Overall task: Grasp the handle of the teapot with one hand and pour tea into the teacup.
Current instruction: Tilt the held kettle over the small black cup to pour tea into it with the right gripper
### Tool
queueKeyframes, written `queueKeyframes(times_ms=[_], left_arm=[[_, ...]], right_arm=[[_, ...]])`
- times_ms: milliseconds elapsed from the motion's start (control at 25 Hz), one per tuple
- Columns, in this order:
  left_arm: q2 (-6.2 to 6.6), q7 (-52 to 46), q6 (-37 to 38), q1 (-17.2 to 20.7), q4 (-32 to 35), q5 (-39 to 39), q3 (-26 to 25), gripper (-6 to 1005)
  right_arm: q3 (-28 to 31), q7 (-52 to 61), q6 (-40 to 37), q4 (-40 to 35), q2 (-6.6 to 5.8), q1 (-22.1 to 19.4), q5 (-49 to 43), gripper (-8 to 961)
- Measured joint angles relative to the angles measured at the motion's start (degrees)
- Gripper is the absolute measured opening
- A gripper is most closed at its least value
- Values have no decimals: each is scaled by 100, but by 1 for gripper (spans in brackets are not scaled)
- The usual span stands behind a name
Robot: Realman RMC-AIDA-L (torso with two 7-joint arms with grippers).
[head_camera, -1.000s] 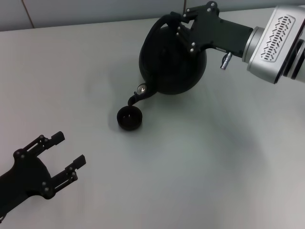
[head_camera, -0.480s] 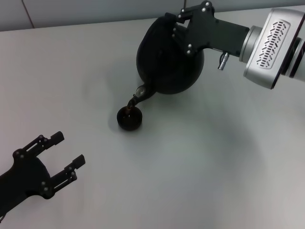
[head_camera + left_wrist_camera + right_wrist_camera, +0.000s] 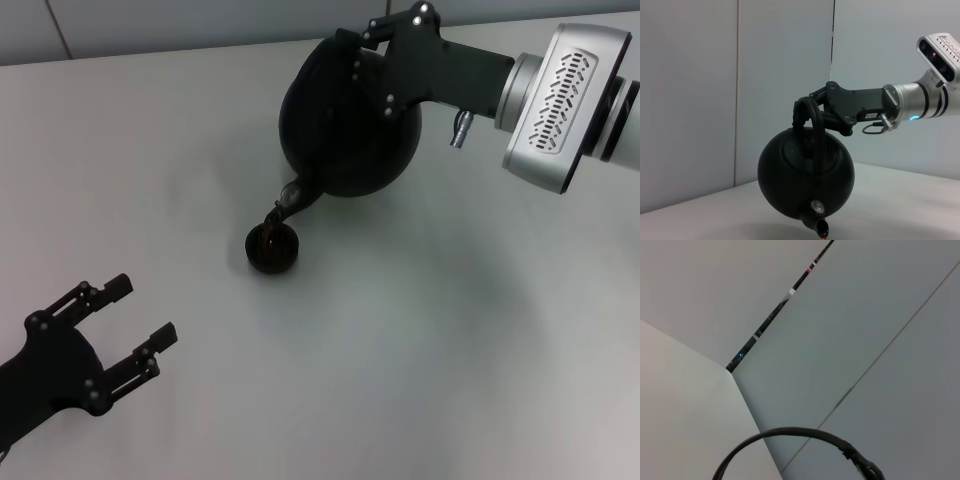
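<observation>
Right end effector upper centre of head view, clenched on handle. Teapot lifted off desk, tipped spout-down; spout mouth directly above teacup at frame centre-left. Left end effector lower left, fingers spread, grasping nothing, well apart from teacup.

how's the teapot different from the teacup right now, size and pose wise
The teapot is far bigger than the teacup. The teapot hangs tilted in the air, its handle held by the right gripper, spout over the teacup; the teacup sits upright on the table, untouched. The teapot is round with a spout; the teacup is a low, handleless bowl. Both are black. The left gripper sits idle, open.
</observation>
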Motion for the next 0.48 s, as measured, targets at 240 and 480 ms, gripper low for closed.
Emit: queueKeyframes(times_ms=[240,480], left_arm=[[0,-2,2,0,-1,-39,0,737],[6,-11,9,0,6,-50,0,737]], right_arm=[[-5,320,7,9,0,-6,0,84],[-8,1827,45,-239,-13,-92,0,85]])
